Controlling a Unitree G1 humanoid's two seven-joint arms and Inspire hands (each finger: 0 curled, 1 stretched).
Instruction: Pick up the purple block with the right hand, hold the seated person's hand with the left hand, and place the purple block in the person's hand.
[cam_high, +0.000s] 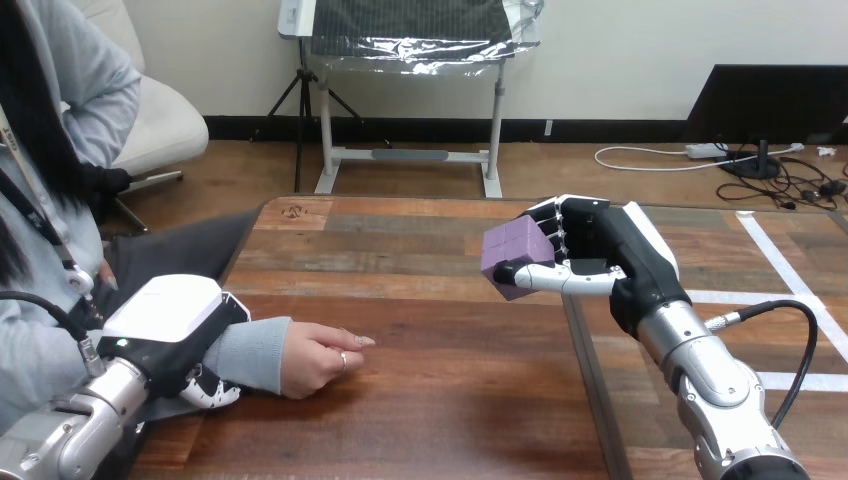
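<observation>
The purple block (512, 256) is lifted above the table's middle, pinched between the thumb and curled fingers of my right hand (600, 260). My left hand (170, 325) lies over the person's sleeved wrist (250, 352) at the table's left edge. Its fingers (212, 392) curl round the near side of the wrist. The person's hand (315, 358) rests on the table just right of my left hand, knuckles up and fingers loosely bent. The block hangs well to the right of that hand and higher.
The wooden table (440, 400) has a seam running front to back at the centre right, with white tape lines (790, 290) on the right part.
</observation>
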